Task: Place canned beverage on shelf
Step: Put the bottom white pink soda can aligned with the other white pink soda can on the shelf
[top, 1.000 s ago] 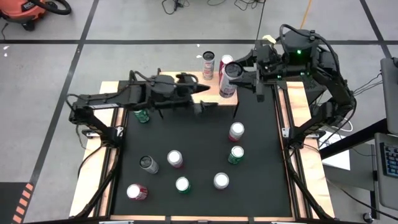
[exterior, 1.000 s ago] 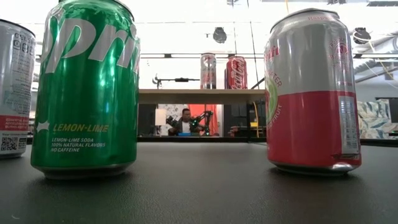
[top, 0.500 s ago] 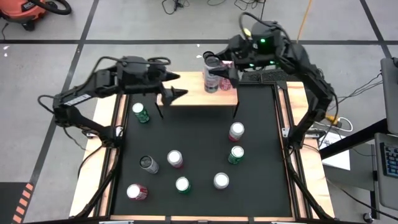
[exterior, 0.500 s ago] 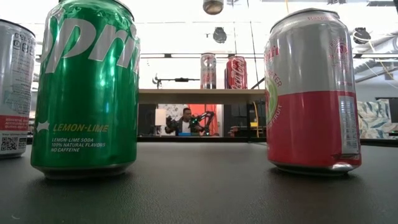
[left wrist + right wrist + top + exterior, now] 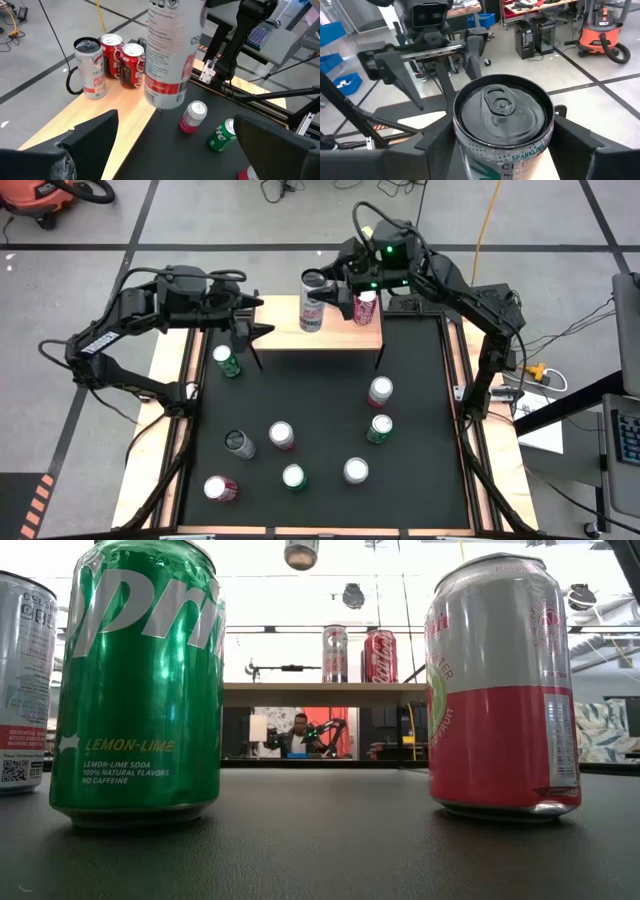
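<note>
Overhead, the right tool (image 5: 322, 295) is clamped on a tall silver can (image 5: 312, 302), holding it upright in the air above the shelf (image 5: 285, 337), over its middle part. 3 cans (image 5: 111, 62) already stand close together at the shelf's far right end, beside the held can: 1 silver with a red band and 2 red. The left tool (image 5: 248, 318) hangs over the shelf's left end with its fingers (image 5: 89, 137) wide apart and nothing between them, facing the held can. On the black counter (image 5: 420, 430) below the shelf stand 8 more cans, well apart; a green can (image 5: 226, 361) sits near the shelf's left leg
</note>
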Robot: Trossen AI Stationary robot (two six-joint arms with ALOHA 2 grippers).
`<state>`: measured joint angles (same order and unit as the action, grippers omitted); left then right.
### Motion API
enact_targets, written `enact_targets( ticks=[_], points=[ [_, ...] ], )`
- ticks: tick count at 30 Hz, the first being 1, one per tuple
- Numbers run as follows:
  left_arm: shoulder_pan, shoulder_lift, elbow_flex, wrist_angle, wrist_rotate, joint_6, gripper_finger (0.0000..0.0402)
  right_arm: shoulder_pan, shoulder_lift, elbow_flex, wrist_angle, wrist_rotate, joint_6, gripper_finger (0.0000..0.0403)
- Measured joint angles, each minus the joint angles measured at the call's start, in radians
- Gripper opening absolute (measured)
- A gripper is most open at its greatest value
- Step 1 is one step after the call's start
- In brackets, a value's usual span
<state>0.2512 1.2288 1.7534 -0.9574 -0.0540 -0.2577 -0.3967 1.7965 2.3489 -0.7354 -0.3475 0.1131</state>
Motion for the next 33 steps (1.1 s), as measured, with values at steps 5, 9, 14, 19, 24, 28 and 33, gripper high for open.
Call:
enact_targets(
  ticks=[5, 9, 14, 19, 24, 28, 33],
  points=[
    [0.000, -0.001, 0.000, -0.003, 0.000, -0.018, 0.0400, -0.029, -0.027, 0.000, -0.016, 0.002, -0.025, 0.0249],
    [0.000, -0.001, 0.000, -0.003, 0.000, -0.016, 0.0400, -0.042, -0.069, 0.001, -0.063, -0.001, -0.056, 0.0249],
    [0.002, 0.010, -0.001, 0.001, 0.000, -0.015, 0.0400, -0.048, -0.086, 0.001, -0.134, 0.001, -0.075, 0.0249],
    [0.005, 0.029, -0.001, 0.008, -0.001, -0.015, 0.0400, -0.048, -0.095, 0.001, -0.181, 0.001, -0.092, 0.0249],
    [0.005, 0.042, -0.001, 0.010, -0.001, -0.017, 0.0400, -0.048, -0.094, -0.072, -0.164, 0.001, -0.104, 0.0249],
    [0.005, 0.050, -0.001, 0.020, -0.001, -0.024, 0.0400, -0.048, -0.097, -0.163, -0.094, -0.013, -0.116, 0.0249],
    [0.005, 0.051, -0.001, 0.031, -0.001, -0.025, 0.0400, -0.051, -0.098, -0.273, 0.042, -0.052, -0.096, 0.0249]
  ],
)
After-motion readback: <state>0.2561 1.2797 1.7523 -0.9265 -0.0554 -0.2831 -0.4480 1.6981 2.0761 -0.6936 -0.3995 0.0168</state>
